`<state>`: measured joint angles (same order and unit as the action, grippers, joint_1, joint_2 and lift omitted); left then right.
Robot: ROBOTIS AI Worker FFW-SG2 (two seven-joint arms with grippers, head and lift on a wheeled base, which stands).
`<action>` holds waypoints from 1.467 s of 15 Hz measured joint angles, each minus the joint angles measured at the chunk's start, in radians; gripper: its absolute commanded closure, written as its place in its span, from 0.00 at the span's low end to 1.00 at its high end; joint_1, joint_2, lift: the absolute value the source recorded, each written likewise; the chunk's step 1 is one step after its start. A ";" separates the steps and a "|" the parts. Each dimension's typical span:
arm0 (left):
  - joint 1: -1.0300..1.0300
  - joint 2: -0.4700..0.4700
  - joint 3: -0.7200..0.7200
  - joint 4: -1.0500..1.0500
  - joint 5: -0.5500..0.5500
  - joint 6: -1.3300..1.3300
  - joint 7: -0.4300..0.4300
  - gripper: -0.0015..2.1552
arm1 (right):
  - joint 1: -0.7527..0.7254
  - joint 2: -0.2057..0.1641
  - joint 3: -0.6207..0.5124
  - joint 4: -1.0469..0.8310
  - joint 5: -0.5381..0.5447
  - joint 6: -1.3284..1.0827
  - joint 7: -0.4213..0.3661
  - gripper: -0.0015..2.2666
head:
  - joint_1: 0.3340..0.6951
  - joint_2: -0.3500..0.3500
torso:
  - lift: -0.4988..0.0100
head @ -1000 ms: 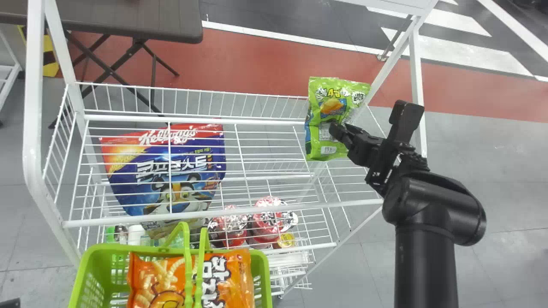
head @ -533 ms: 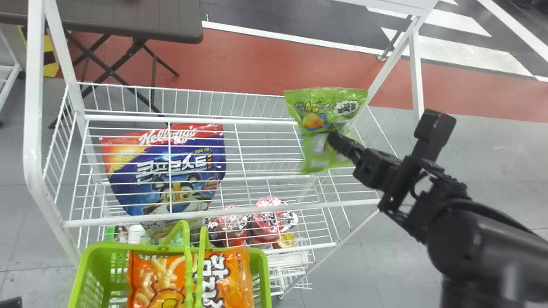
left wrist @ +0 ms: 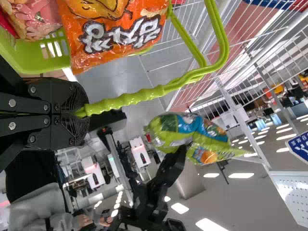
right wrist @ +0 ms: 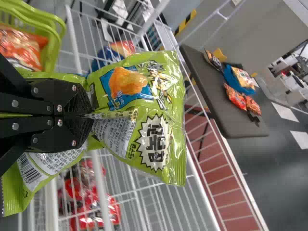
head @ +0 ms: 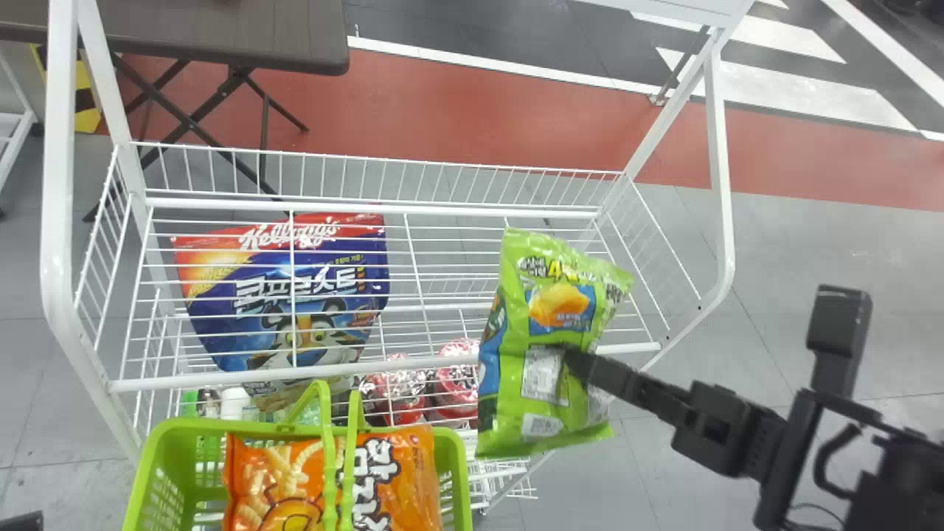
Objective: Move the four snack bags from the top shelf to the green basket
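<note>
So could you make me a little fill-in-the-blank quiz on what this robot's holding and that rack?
The right gripper holds a mostly ____ snack bag.
The left gripper grips the ____ of the green basket.
The wire rack is ____.

Missing words: green; handle; white.

We find snack bags [head: 398, 472] in the basket [head: 199, 425], another bag [head: 509, 383] to its right, the top shelf [head: 221, 382] behind it and a worktop [head: 221, 37] farther back.

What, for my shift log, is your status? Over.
Right tool clamped on green snack bag. Left tool gripping basket handle. Handle and orange bag in basket may crowd the drop.
</note>
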<state>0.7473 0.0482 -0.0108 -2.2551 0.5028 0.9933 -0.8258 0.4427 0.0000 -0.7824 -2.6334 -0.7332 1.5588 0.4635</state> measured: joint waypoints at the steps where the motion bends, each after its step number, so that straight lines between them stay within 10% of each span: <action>1: 0.001 0.000 0.001 -0.002 0.000 0.000 -0.001 0.53 | 0.020 0.000 -0.018 0.000 -0.019 0.003 0.019 0.98 | 1.00 0.00 | 0.98; 11: 0.005 -0.002 -0.014 -0.020 -0.004 0.003 0.000 0.53 | 0.201 0.000 0.107 0.208 -0.026 0.005 0.124 0.98 | 1.00 0.00 | 0.98; 22: 0.016 -0.008 -0.042 -0.032 -0.035 0.009 0.001 0.53 | 0.230 0.000 0.411 0.250 0.102 0.005 -0.003 0.98 | 1.00 0.00 | 0.98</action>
<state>0.7633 0.0403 -0.0531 -2.2869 0.4674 1.0024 -0.8252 0.6725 0.0000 -0.3711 -2.3834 -0.6314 1.5639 0.4605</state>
